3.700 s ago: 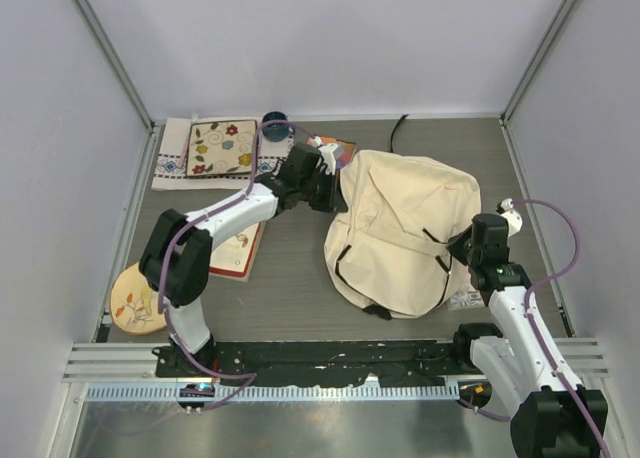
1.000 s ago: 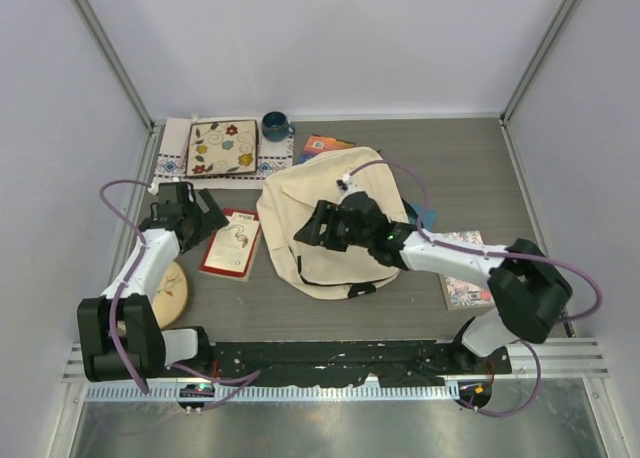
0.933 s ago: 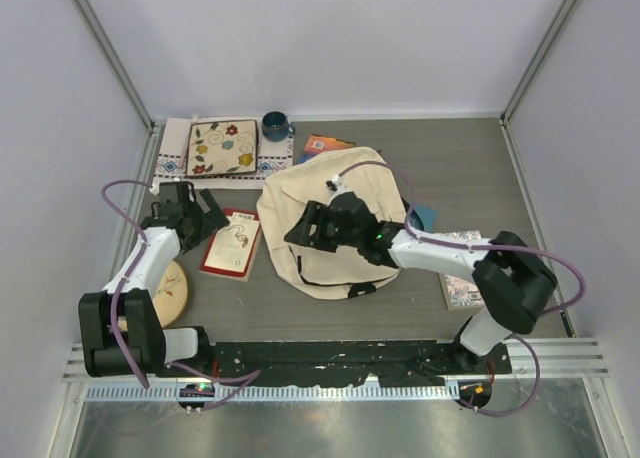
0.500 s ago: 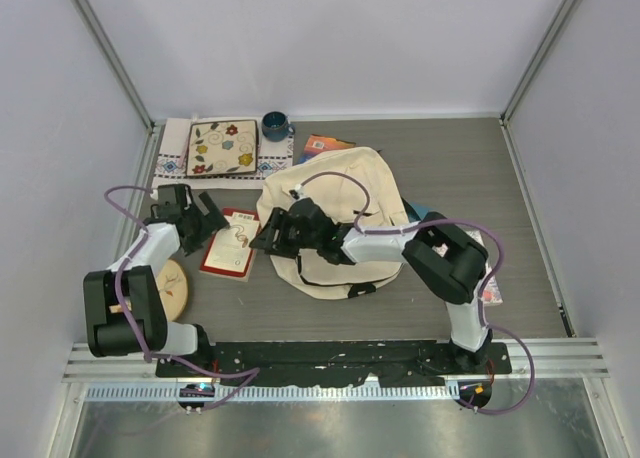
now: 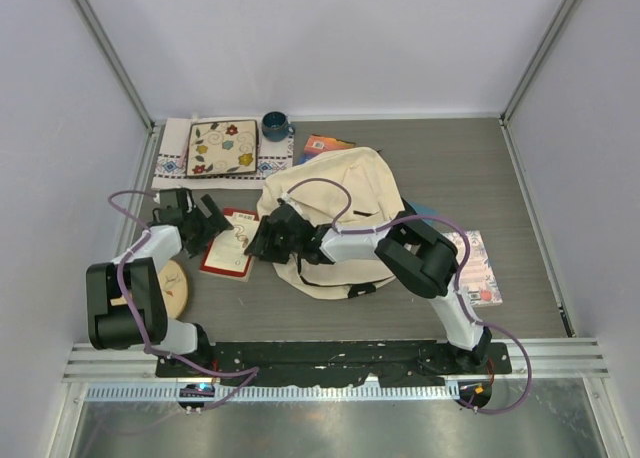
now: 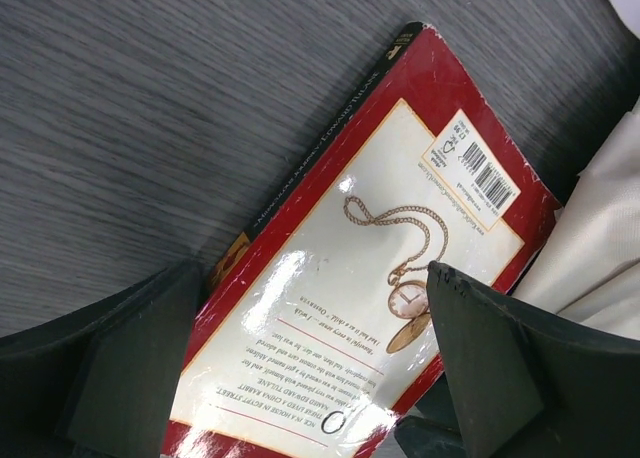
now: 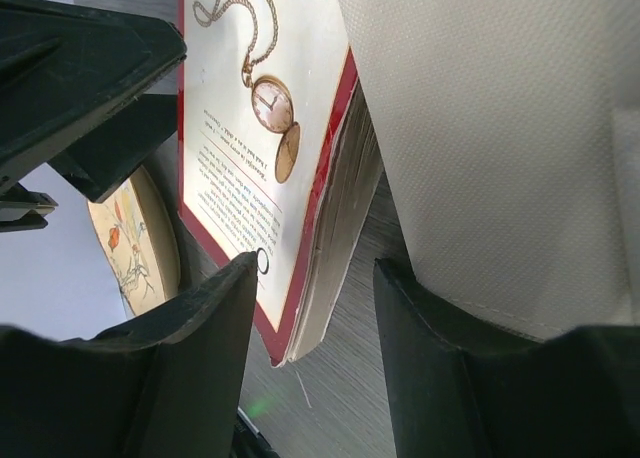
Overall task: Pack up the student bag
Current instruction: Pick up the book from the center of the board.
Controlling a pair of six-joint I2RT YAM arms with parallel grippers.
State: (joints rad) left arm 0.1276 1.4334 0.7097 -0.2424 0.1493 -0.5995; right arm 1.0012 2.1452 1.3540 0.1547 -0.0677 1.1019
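The student bag, cream fabric with black straps, lies in the middle of the table. A red book with a pocket watch on its white cover lies flat against the bag's left side. My left gripper is open at the book's left edge; in its wrist view it straddles the book with wide jaws. My right arm reaches across the bag, and its gripper is at the book's right edge. In the right wrist view it stands open around the book's page edge, beside the bag.
A flowered tile on an embroidered cloth and a blue mug stand at the back left. A colourful book lies behind the bag, another book at the right. A round painted wooden disc lies at the front left.
My right arm has swept left across the bag to the red book's right edge, and its jaws have opened. The left gripper has opened at the book's left edge.
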